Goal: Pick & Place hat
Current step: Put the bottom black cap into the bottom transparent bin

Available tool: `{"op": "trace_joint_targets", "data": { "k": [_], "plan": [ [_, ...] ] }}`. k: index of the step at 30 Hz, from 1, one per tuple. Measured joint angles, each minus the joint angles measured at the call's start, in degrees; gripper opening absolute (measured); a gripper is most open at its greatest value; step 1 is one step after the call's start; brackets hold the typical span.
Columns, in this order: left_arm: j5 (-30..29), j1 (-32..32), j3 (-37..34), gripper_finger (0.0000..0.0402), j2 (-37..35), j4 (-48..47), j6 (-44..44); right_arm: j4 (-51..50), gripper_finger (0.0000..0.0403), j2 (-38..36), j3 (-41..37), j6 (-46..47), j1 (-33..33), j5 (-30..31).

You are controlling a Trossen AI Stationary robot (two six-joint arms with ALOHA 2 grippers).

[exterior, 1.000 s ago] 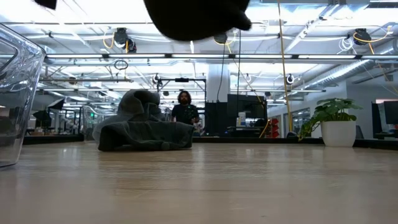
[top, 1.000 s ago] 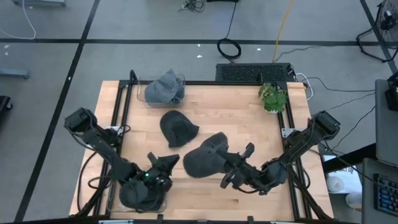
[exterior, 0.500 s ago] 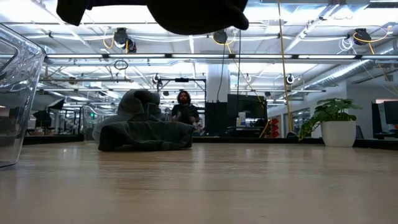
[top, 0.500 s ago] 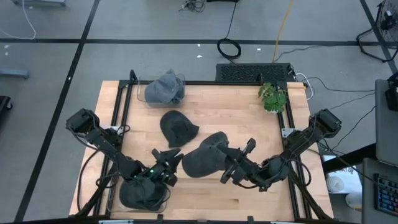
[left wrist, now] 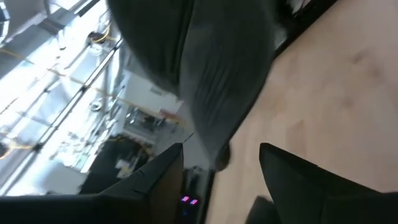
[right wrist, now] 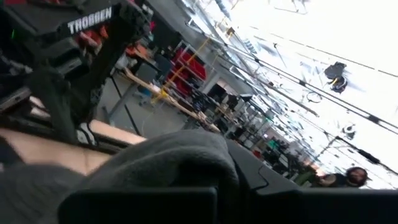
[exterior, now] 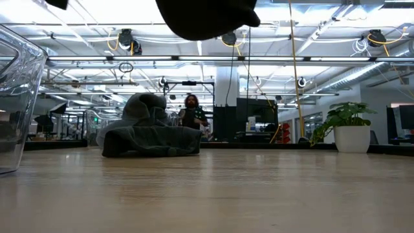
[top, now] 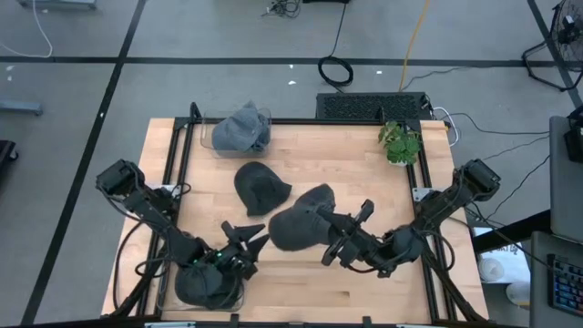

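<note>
My right gripper (top: 333,232) is shut on a dark grey hat (top: 299,224) over the middle of the table. The low view shows this hat (exterior: 207,16) high above the wood. A second dark hat (top: 261,188) lies flat on the table toward the far side, also seen in the low view (exterior: 150,129). My left gripper (top: 244,237) is open near the near-left corner, just left of the held hat and apart from it. In the left wrist view the held hat (left wrist: 211,74) hangs beyond my open left gripper (left wrist: 221,171). My right gripper holds the dark grey hat by its right-hand edge (top: 321,222), coming at it slanting from the table's near right. In the right wrist view bunched fabric (right wrist: 180,155) sits between the fingers. The hat is lifted clear of the table.
A clear bin at the far left holds a lighter grey hat (top: 241,128). Another clear bin (exterior: 16,97) at the near left, under my left arm, holds a dark hat (top: 202,287). A potted plant (top: 399,141) stands at the far right. A person (exterior: 192,113) shows in the room behind.
My right gripper has carried the held hat a little toward the table's far edge, still lifted. My left gripper has stayed near the near-left bin.
</note>
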Motion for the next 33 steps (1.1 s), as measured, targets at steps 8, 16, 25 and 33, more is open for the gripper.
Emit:
{"op": "trace_joint_targets", "data": {
  "k": [8, 16, 25, 33],
  "plan": [
    [2.2, 1.42, 0.0, 0.0223, 0.0, -0.04, -0.69, -1.13, 0.0, 0.0, -0.04, 8.78, -0.3, -8.95],
    [3.41, 2.39, 0.0, 0.0223, 0.0, -0.04, -0.68, -4.65, 0.0, 0.0, -0.04, 11.54, -0.32, -10.68],
    [3.36, 0.62, -0.02, 0.0223, -0.02, 2.47, 1.46, -5.29, 0.0, 0.0, -0.07, 11.33, -0.32, -6.89],
    [3.41, 0.67, -0.02, 0.0223, -0.04, 3.46, 1.65, -5.27, 0.0, 0.0, -0.07, 11.9, -0.3, -8.21]
  ]
}}
